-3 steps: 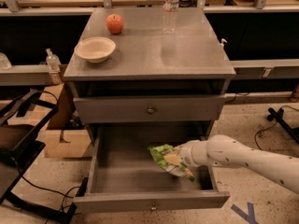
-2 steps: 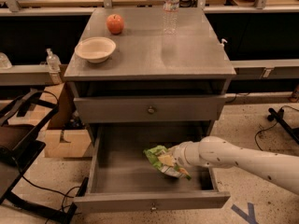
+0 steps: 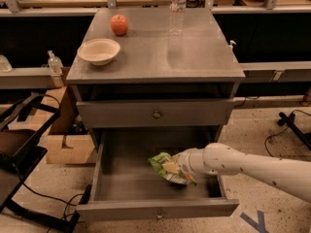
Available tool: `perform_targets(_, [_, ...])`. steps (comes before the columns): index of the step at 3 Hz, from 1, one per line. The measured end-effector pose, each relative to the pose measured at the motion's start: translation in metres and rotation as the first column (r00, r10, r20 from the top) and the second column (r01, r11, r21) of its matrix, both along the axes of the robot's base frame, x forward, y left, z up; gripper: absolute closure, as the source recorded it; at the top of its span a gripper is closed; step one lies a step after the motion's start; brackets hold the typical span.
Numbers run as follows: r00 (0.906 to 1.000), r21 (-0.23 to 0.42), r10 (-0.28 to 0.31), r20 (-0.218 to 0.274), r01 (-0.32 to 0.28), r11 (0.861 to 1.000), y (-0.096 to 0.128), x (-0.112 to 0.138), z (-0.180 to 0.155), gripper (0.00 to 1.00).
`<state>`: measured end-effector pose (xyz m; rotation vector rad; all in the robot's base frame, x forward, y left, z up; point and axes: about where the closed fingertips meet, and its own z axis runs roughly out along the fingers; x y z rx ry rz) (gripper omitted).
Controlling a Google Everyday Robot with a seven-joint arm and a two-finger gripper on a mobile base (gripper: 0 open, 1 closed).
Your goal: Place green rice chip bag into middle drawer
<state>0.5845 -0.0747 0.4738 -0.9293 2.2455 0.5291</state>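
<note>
Gripper [image 3: 181, 169] sits inside the open middle drawer [image 3: 127, 179], at the end of the white arm [image 3: 252, 166] that comes in from 3 o'clock. It is opening around the green rice chip bag [image 3: 165, 165], which sticks out toward 9 o'clock.

In 1 second the arm has slid a little toward 9 o'clock. The bag went along with it, from the 3 o'clock side of the drawer to near its middle. So the bag is now over the drawer floor, well inside the walls. The carrying looks almost done, and letting go is probably what is left.

Some things are hard to see. The bag covers the gripper's tips. A dark patch lies under the bag, and it is not clear if the bag rests on the floor or hangs just above it. The arm is cut off at 3 o'clock.

Up at 12 o'clock, on the cabinet top [image 3: 194, 57], the bowl [image 3: 98, 51], apple [image 3: 119, 24] and water bottle [image 3: 178, 4] have not moved.
</note>
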Motion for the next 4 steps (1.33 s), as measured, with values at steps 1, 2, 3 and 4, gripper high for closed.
perform_targets(1, [1.0000, 0.001, 0.002, -0.002, -0.002, 1.000, 0.0015, -0.0005, -0.0008, 0.58])
perform_targets(2, [1.0000, 0.002, 0.006, -0.004, -0.006, 1.000, 0.0037, -0.0011, -0.0019, 0.27])
perform_targets(3, [1.0000, 0.003, 0.008, -0.005, -0.008, 1.000, 0.0050, -0.0015, -0.0025, 0.04])
perform_targets(4, [0.9999, 0.003, 0.009, -0.006, -0.009, 1.000, 0.0058, -0.0017, -0.0029, 0.00])
